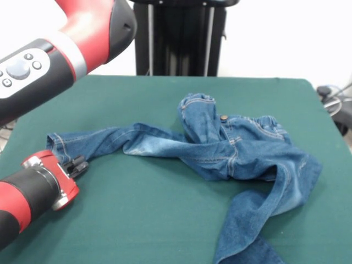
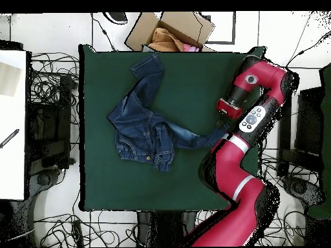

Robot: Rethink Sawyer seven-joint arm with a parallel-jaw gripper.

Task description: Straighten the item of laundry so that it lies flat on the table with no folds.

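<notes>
Reaching low from the table (image 1: 165, 231) edge, gripper (image 1: 78, 164) sits at the cuff of one stretched leg of the jeans (image 1: 236, 148), probably to pull it straight. Cannot tell whether jaws pinch denim or stand open. Crumpled mid-table, waist folded over; second leg cut off at the front view's bottom edge.

Two cameras watched my surface (image 1: 137, 220).
One faced me low from across it, close in; one looked straight down from high above. Both shared the surface.
</notes>
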